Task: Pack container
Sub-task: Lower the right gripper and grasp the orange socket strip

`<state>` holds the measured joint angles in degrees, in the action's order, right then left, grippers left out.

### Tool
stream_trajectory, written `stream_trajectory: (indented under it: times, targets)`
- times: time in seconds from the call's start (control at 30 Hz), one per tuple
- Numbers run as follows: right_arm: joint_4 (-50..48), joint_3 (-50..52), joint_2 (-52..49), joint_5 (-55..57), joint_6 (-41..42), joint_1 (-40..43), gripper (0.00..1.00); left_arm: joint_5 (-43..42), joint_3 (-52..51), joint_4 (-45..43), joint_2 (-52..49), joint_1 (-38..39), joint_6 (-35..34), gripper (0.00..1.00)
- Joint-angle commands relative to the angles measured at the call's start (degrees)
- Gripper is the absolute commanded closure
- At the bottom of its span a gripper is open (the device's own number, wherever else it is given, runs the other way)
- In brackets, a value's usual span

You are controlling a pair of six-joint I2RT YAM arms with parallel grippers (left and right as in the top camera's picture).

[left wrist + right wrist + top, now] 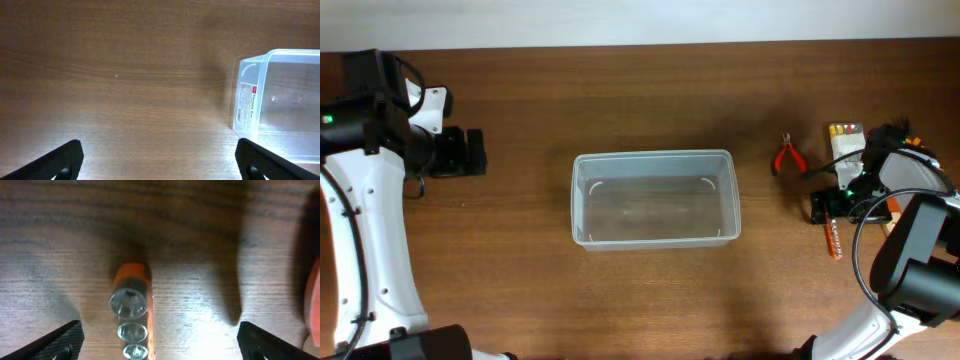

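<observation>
The clear plastic container (655, 198) sits in the middle of the table with nothing in it; its labelled end also shows in the left wrist view (280, 95). My left gripper (470, 152) is open and empty, well left of the container, over bare wood (159, 162). My right gripper (832, 205) is open at the far right, just above an orange rail of silver sockets (835, 238). In the right wrist view the socket rail (131, 312) lies between the open fingers (160, 342), nearer the left one, and is not gripped.
Red-handled pliers (787, 156) lie right of the container. A small clear box of coloured bits (844, 140) lies at the far right by the right arm. An orange edge (312, 300) shows at the right of the right wrist view.
</observation>
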<state>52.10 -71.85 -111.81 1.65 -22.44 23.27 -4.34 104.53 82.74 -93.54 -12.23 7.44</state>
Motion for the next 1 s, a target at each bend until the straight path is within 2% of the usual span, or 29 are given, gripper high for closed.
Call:
stream_trajectory:
  times: [0.0,0.73,0.8,0.83,0.9,0.97]
  targets:
    - [-0.8,1.0,0.4,0.5,-0.1,0.0,0.01,-0.8,0.6,0.0,-0.3,0.2,-0.7,0.01]
    - [-1.1,2.6,0.4,0.5,-1.1,0.0,0.00,-0.8,0.6,0.0,-0.3,0.2,-0.7,0.01]
    - [-0.9,2.6,0.4,0.5,-1.1,0.0,0.14,-0.8,0.6,0.0,-0.3,0.2,-0.7,0.01]
    - [-0.7,2.6,0.4,0.5,-1.1,0.0,0.28,-0.8,0.6,0.0,-0.3,0.2,-0.7,0.01]
    - [-0.6,2.6,0.4,0.5,-1.1,0.0,0.37,-0.8,0.6,0.0,-0.3,0.2,-0.7,0.01]
    - [-0.4,2.6,0.4,0.5,-1.0,0.0,0.39,-0.8,0.6,0.0,-0.3,0.2,-0.7,0.01]
